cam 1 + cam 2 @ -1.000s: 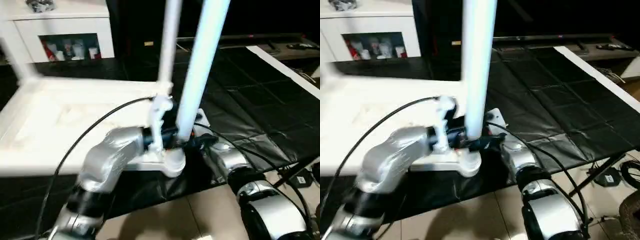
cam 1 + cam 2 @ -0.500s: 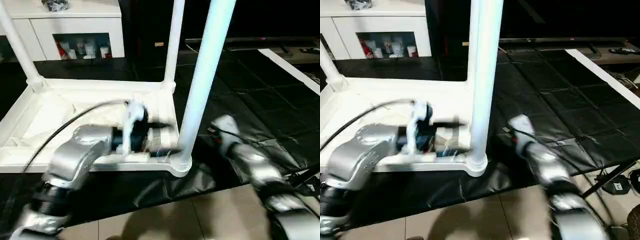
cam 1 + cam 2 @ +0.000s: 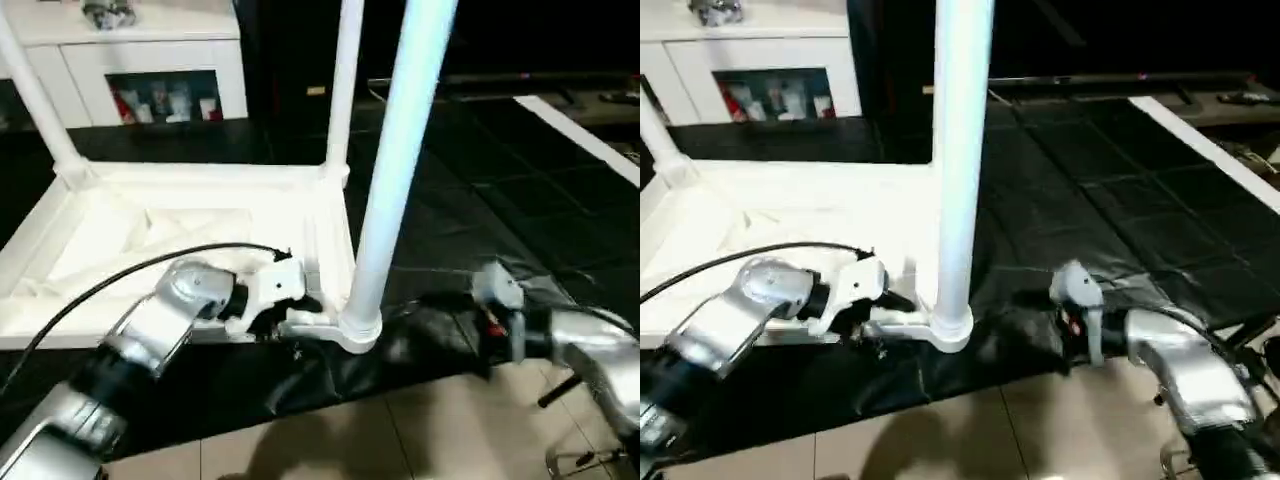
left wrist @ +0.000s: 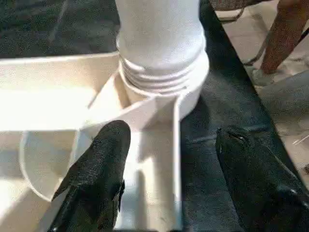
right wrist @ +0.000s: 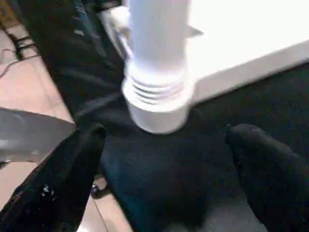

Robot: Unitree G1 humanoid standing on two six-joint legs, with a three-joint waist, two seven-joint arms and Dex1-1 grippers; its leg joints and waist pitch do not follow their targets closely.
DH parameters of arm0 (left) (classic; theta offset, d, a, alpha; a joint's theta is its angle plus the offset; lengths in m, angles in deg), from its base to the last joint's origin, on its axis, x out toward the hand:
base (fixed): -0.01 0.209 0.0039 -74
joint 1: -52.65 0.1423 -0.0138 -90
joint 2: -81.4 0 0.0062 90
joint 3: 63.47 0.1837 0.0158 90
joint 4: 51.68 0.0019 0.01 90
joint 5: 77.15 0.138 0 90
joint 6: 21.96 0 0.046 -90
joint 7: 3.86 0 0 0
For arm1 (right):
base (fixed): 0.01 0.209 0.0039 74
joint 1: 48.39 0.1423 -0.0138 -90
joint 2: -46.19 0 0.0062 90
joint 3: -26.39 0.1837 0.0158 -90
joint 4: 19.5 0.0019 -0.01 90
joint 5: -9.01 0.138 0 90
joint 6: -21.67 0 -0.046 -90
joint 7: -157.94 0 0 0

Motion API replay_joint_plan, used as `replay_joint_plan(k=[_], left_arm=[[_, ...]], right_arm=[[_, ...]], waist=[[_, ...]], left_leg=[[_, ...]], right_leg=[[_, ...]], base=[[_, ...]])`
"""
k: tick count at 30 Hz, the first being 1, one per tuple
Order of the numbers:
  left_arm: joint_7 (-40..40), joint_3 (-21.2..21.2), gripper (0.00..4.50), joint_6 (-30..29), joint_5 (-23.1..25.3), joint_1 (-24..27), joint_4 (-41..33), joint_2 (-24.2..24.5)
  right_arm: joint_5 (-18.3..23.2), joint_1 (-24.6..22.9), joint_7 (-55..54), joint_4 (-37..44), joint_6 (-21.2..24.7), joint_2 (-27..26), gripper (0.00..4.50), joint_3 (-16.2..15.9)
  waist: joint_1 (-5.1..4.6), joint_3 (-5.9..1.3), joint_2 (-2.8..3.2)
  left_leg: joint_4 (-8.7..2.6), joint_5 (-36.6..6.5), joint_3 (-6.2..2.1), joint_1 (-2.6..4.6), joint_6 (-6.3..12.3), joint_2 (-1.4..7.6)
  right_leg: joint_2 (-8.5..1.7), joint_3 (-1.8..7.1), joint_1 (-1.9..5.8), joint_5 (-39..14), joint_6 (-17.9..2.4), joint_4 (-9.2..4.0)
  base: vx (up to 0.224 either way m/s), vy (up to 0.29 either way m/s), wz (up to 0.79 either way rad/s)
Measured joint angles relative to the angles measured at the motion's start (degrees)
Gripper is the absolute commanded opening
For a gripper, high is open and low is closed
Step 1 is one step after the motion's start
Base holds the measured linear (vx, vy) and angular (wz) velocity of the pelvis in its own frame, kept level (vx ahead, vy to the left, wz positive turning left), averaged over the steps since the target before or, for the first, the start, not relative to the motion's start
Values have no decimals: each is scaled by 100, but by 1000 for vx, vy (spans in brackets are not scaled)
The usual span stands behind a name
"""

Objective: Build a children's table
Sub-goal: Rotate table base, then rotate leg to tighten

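Both grippers have drawn back from the near leg (image 3: 395,170).
Left gripper (image 4: 169,159) straddles the tabletop (image 3: 150,230) rim, fingers apart; right gripper (image 5: 164,159) gapes, empty, facing the leg's socket (image 5: 157,104).

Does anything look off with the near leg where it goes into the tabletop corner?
The near leg stands upright, but thread ridges show above the corner socket, so it may not be fully screwed down.

no readable text, labels or numbers
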Motion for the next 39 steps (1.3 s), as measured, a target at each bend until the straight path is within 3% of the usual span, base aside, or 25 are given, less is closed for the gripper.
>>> replay_joint_plan(k=[14, 34, 39], left_arm=[[-191, 55, 181, 378, 199, -220, 812, -48], [-438, 52, 22, 386, 197, -228, 888, -157], [-525, 29, 5, 371, 190, -229, 889, -169]], right_arm=[[265, -200, 40, 766, 616, 192, 450, 1], [263, -221, -95, 891, 768, 169, 450, -7], [180, -19, -229, 616, 583, -141, 450, -39]], waist=[[80, -9, 25], [78, -9, 24], [76, -9, 24]], left_leg=[[0, 0, 0, 0, 0, 0], [0, 0, 0, -1, 0, 0], [0, 0, 1, -1, 0, -1]], right_leg=[[-2, -3, -2, 0, 0, -4], [-3, -2, -1, 0, 0, -2], [-5, -3, -1, 0, 0, -1]], base=[[0, 0, 0], [0, 0, 0], [0, 0, 0]])
